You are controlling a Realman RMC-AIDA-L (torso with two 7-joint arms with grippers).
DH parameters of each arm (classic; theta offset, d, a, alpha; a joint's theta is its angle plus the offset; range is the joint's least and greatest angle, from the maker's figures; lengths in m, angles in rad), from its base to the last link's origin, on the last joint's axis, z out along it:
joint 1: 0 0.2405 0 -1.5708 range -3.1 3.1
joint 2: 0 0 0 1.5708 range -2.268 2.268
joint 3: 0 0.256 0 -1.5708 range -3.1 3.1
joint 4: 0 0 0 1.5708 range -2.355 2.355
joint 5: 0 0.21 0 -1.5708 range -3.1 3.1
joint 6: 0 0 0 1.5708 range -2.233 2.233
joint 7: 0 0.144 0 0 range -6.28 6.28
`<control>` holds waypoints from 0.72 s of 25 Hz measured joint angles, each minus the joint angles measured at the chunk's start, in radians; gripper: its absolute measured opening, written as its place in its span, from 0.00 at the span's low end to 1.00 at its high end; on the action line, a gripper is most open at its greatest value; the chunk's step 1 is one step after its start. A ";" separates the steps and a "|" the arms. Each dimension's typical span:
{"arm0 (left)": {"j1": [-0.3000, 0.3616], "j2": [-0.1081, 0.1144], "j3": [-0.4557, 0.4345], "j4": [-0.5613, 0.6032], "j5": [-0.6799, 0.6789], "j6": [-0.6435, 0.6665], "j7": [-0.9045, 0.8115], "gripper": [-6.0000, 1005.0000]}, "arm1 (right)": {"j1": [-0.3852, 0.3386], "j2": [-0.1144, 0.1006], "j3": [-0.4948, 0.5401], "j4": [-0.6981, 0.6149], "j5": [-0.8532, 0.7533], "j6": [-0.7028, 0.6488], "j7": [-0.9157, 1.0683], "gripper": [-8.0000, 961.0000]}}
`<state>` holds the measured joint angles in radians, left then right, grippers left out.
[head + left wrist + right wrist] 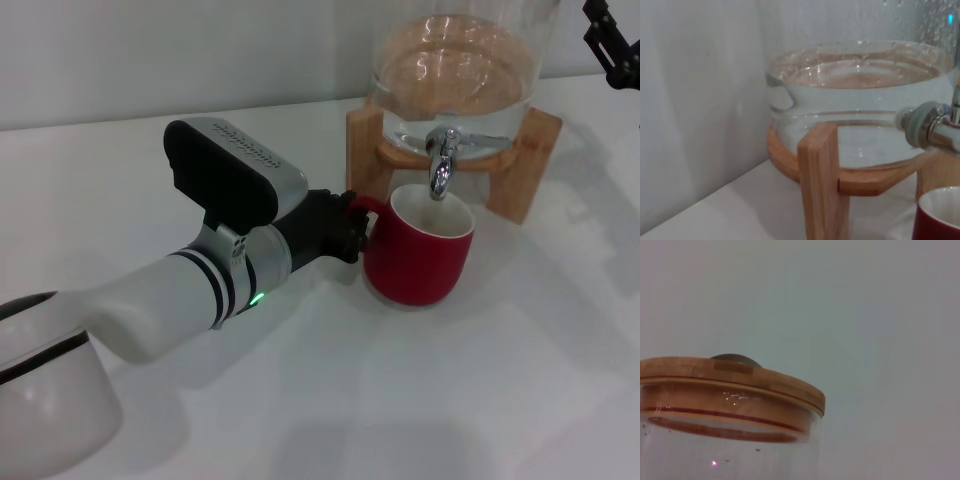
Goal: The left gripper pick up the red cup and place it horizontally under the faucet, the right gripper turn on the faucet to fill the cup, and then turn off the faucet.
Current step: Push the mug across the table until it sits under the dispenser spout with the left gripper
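Note:
The red cup [420, 255] stands upright on the white table, its white inside open right below the chrome faucet [441, 165]. My left gripper [348, 225], on the white-and-grey arm, is at the cup's left side and shut on its red loop handle. In the left wrist view the faucet [935, 127] juts out at the edge and the cup's rim [940, 212] shows in the corner. My right gripper [612, 42] hangs high at the far right, beside the glass dispenser, and only part of it shows.
The glass dispenser [460, 75] holds water and sits on a wooden stand [365, 150]; the stand also shows in the left wrist view [822, 185]. Its wooden lid [730, 372] shows in the right wrist view. A pale wall runs behind the table.

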<state>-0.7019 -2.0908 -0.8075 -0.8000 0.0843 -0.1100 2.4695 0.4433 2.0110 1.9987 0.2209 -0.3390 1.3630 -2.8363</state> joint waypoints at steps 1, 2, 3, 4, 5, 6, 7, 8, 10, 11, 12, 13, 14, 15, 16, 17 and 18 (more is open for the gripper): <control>0.000 0.000 -0.001 0.003 0.000 0.000 0.000 0.14 | 0.000 0.000 0.000 0.000 0.000 0.000 0.000 0.64; 0.001 0.000 -0.002 0.006 0.000 0.000 0.000 0.14 | 0.000 0.000 0.000 0.000 0.000 0.001 0.000 0.64; 0.000 0.000 -0.002 0.008 0.000 0.000 0.000 0.14 | 0.000 0.000 0.000 0.000 0.000 0.001 0.000 0.64; -0.001 0.000 -0.003 0.009 0.000 0.001 0.000 0.14 | 0.000 0.000 0.000 0.000 0.000 0.001 0.000 0.64; -0.002 0.000 -0.003 0.010 0.000 0.001 -0.001 0.14 | 0.000 0.000 0.000 0.000 0.000 0.001 0.000 0.64; -0.002 0.000 -0.003 0.010 0.000 0.003 -0.001 0.14 | 0.000 0.000 0.000 0.000 0.000 0.001 0.000 0.64; -0.003 0.000 -0.004 0.010 0.000 0.004 -0.004 0.14 | 0.000 0.000 0.000 0.000 0.000 0.001 0.000 0.64; -0.003 0.000 -0.004 0.010 0.000 0.005 -0.008 0.14 | 0.000 0.000 0.000 0.000 0.000 0.001 0.000 0.64; -0.004 0.000 -0.005 0.010 0.000 0.006 -0.017 0.14 | 0.000 0.000 0.000 0.000 0.000 0.001 0.000 0.64; -0.004 0.000 -0.006 0.010 0.000 0.006 -0.022 0.14 | 0.000 0.000 0.000 0.000 0.000 0.001 0.000 0.64; -0.005 0.000 -0.008 0.010 0.000 0.006 -0.026 0.14 | 0.000 0.000 0.000 0.000 0.000 0.002 0.000 0.64; -0.005 0.001 -0.008 0.010 0.000 0.006 -0.028 0.14 | 0.000 0.000 0.000 0.000 0.000 0.002 0.000 0.64; -0.005 0.001 -0.010 0.010 0.000 0.006 -0.028 0.14 | 0.000 0.000 0.000 0.000 0.000 0.002 0.000 0.64; -0.005 0.001 -0.012 0.010 0.000 0.006 -0.028 0.14 | 0.000 0.000 0.000 0.001 0.000 0.002 0.000 0.64; -0.006 0.001 -0.012 0.010 0.000 0.007 -0.028 0.15 | 0.000 0.000 0.000 0.001 0.000 0.002 0.000 0.64; -0.008 0.001 -0.013 0.011 0.000 0.007 -0.028 0.17 | 0.000 0.000 0.000 0.002 0.000 0.002 0.000 0.64; -0.012 0.001 -0.013 0.014 0.000 0.007 -0.029 0.18 | 0.000 0.000 0.000 0.002 0.000 0.002 0.000 0.64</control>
<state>-0.7140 -2.0895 -0.8205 -0.7863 0.0843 -0.1029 2.4405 0.4433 2.0110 1.9987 0.2230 -0.3390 1.3653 -2.8363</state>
